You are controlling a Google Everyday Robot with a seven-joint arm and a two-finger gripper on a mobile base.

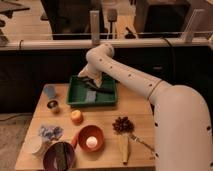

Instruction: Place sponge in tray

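A green tray (pixel 111 101) stands at the back middle of the wooden table. A pale grey-blue sponge (pixel 90 96) lies inside it, left of centre. My gripper (pixel 90 81) hangs at the end of the white arm, high over the tray's back part, well above the sponge. A dark flat object (pixel 103 90) lies in the tray to the right of the sponge.
Left of the tray stand a blue cup (pixel 49 91) and a small metal can (pixel 53 105). In front are an orange (pixel 76 117), a red bowl (pixel 90 138), dark grapes (pixel 122 124), a yellow piece (pixel 125 148), a purple bowl (pixel 59 156), a white cup (pixel 35 146) and a crumpled bag (pixel 50 132).
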